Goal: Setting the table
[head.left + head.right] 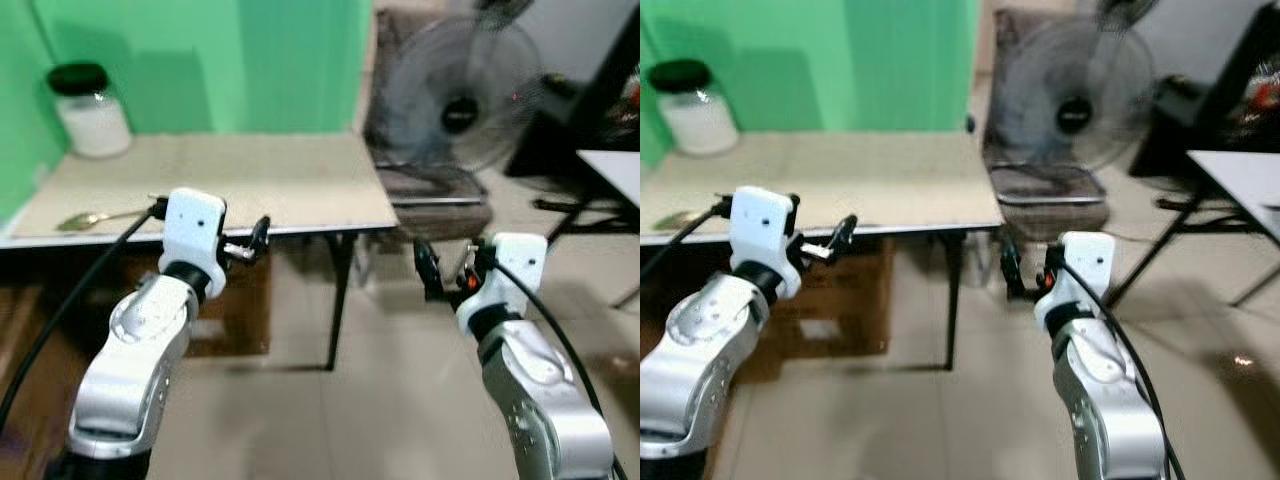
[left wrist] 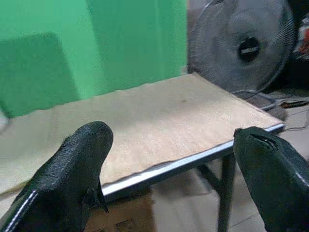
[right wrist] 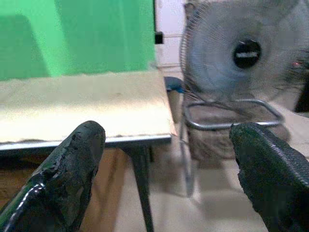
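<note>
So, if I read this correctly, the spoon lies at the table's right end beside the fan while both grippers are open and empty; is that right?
Not quite: the left eye view shows the spoon at the table's left end, near the black-lidded jar, far from the fan. The rest holds: the left gripper and right gripper are open and empty.

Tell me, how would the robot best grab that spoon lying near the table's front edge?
Probably by the handle, from above. The spoon lies flat near the table front edge, bowl to the robot's left and thin handle running right toward the left gripper. That open gripper is nearest; its fingers could straddle the handle crosswise.
</note>
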`<state>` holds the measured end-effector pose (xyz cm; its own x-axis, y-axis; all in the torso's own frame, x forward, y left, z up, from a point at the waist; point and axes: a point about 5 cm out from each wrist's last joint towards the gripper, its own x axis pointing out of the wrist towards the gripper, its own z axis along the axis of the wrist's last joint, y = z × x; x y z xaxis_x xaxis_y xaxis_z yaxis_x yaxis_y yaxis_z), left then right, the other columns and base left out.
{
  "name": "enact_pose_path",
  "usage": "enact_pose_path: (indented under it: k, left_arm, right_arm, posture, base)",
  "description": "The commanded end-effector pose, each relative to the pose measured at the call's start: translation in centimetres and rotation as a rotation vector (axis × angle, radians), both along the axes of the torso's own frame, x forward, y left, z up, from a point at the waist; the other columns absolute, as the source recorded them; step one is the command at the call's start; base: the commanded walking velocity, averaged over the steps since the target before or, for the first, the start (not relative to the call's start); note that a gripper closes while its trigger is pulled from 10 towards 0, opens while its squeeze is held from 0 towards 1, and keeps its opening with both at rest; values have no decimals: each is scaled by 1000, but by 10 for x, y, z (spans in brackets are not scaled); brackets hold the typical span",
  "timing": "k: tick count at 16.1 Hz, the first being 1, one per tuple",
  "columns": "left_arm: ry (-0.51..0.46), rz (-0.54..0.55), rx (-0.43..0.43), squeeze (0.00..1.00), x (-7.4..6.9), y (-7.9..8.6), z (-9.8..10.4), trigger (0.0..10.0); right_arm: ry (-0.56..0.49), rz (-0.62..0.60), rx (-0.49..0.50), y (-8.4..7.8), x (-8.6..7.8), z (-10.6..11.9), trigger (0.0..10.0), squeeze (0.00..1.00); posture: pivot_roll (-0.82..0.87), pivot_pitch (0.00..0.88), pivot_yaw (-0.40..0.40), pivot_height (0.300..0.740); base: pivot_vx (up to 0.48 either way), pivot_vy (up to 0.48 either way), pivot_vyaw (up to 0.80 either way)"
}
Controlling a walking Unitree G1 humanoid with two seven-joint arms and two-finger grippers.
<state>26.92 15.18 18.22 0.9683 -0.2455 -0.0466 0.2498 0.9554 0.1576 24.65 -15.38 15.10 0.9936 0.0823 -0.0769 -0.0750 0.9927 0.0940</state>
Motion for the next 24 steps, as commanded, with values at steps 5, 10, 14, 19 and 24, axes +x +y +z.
enact_pose_path:
  k: [5,10,14,19,24]
  left_arm:
    - [-9,-36,-6,0,2,-4,2,10000]
    - [-13,-50,-20,0,2,-6,2,10000]
    - [-15,-54,-26,0,2,-6,3,10000]
    - [-13,-51,-31,0,3,-7,2,10000]
    - [-12,-49,-30,0,3,-6,1,10000]
  right_arm:
    - [5,-16,0,-3,2,-1,10000,1000]
    - [-6,-62,2,-8,3,-1,10000,890]
    - [-4,-64,9,-8,3,-1,10000,0]
    - [-1,-82,11,-11,6,-1,10000,0]
    - [3,-85,6,-11,7,-2,10000,0]
  posture:
    - [35,0,-21,740]
    - [34,0,-21,740]
    - [32,0,-25,740]
    - [34,0,-31,740]
    - [34,0,-32,740]
  base:
    - [0,0,800]
    - [228,0,160]
    - [344,0,0]
    - [343,0,0]
    - [344,0,0]
